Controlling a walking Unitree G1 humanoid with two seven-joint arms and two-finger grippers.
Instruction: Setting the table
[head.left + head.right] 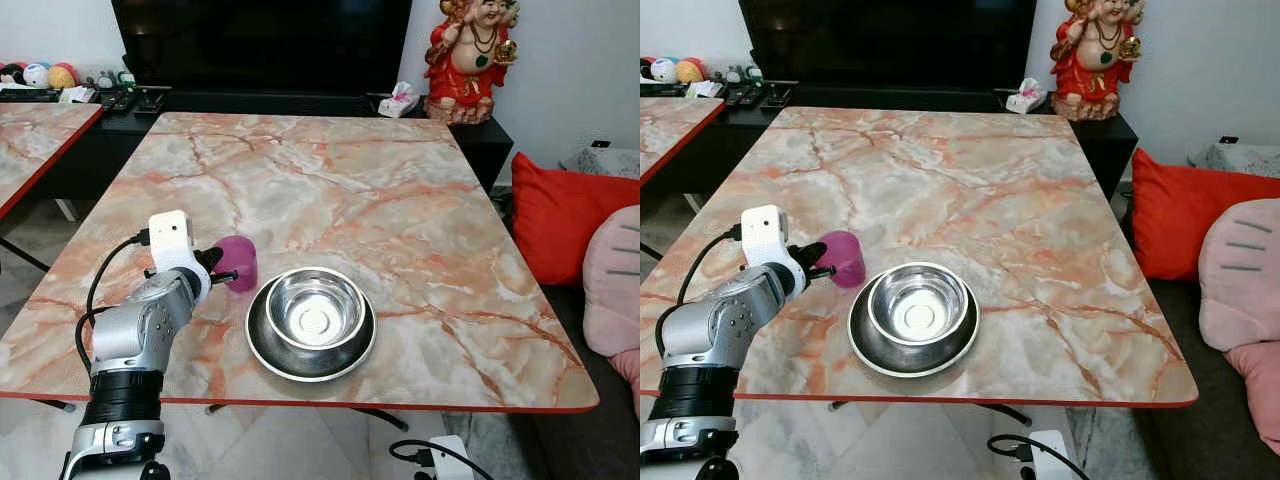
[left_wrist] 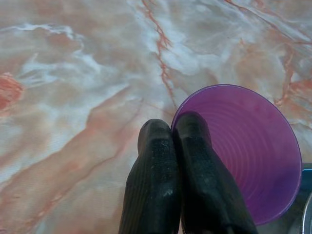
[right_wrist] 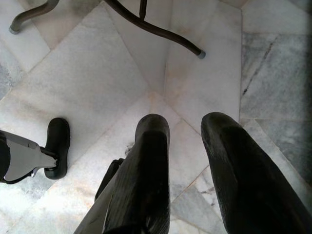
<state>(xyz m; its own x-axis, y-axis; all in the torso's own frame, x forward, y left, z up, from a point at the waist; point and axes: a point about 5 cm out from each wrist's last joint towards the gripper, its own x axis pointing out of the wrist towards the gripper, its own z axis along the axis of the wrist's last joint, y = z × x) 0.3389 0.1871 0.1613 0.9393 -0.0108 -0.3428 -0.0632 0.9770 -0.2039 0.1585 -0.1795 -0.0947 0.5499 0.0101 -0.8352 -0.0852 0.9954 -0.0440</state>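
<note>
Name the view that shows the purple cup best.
Left wrist view: the purple cup appears large, its ribbed inside open, the left gripper pinching its rim. Both eye views show it small, beside the steel bowl.

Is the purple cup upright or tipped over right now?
Upright and empty: the purple cup stands mouth-up on the table, the left gripper pinching its rim.

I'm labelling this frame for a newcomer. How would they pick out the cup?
On the marble-patterned table, look near the front edge at the steel bowl on its plate. Just to the robot's left of them stands the purple plastic cup, pinched at the rim by the left gripper, the one coloured piece there.
</note>
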